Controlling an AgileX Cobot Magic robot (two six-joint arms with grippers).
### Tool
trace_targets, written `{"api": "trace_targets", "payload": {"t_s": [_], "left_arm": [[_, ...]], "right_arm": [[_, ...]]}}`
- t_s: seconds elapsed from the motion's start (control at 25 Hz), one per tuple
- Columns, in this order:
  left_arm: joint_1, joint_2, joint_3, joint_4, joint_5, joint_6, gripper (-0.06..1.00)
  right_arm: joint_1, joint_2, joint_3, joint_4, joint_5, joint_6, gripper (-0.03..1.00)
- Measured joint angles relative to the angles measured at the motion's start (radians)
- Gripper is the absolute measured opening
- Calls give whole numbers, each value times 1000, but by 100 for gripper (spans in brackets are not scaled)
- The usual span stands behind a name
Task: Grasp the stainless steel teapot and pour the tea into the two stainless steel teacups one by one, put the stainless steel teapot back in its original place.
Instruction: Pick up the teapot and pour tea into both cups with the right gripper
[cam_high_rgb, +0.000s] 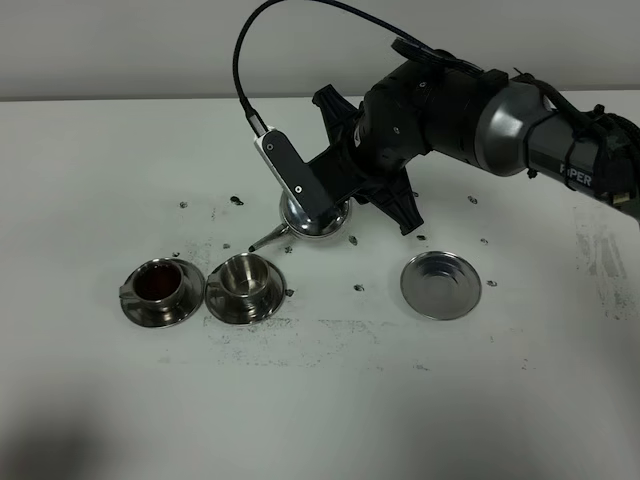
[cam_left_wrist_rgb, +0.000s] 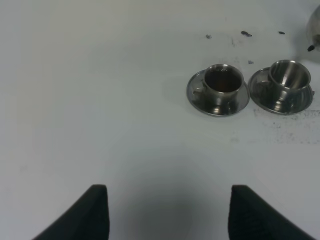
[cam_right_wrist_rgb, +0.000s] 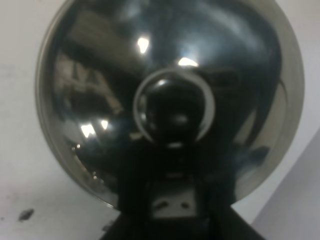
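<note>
Right end effector (cam_high_rgb: 318, 205) around rounded steel teapot (cam_high_rgb: 316, 222)

The stainless steel teapot (cam_right_wrist_rgb: 100, 100) filled almost the whole frame, seen very close from its lid side: a broad, round, mirror-bright dome running from the left edge nearly to the right. At the centre sat the lid knob (cam_right_wrist_rgb: 172, 112), ringed by a bright steel rim, its middle dark with reflection. Small highlights glinted across the upper and left parts of the dome. From the bottom centre the right gripper (cam_right_wrist_rgb: 172, 207) rose as a dark mass, closed tight at the pot just below the knob. White table (cam_right_wrist_rgb: 30, 210) showed at lower left, with a dark speck (cam_right_wrist_rgb: 25, 215).
</note>
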Motion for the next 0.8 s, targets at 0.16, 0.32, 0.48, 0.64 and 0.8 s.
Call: {"api": "trace_targets", "payload": {"t_s": [0.16,0.32,0.48,0.64,0.8], "left_arm": [[0,0,0,0,0,0,51],[0,0,0,0,0,0,51],[0,0,0,0,0,0,51],[0,0,0,0,0,0,51],[0,0,0,0,0,0,51]], "right_arm": [[15,8,0,-25,-10,19,21],[36,21,0,-66,-12,33,21],[51,31,0,-123,-25,57,21],[61,33,0,-172,-37,74,21],[72,33,0,-220,-49,79,21]]}}
